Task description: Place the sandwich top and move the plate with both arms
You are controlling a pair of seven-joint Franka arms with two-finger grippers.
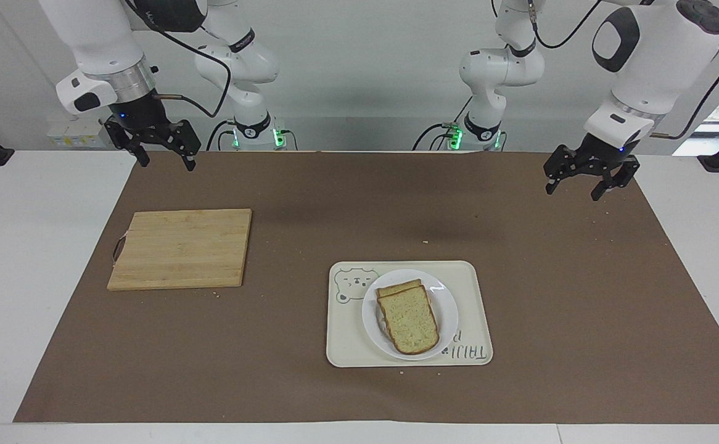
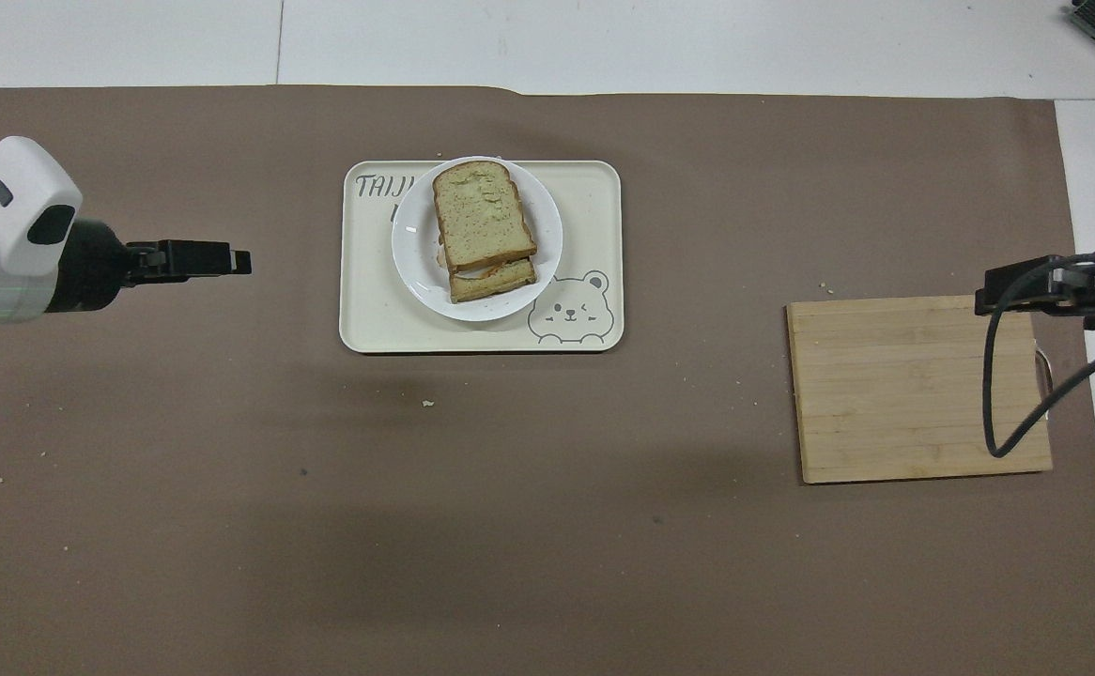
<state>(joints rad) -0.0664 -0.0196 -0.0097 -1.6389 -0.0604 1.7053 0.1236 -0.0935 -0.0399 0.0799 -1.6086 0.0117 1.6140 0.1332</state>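
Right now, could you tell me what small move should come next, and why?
Probably draw the left pincer further away from the plate: the sandwich top already lies on the stack, the plate sits in the tray, and both open pincers, the right pincer included, hang clear.
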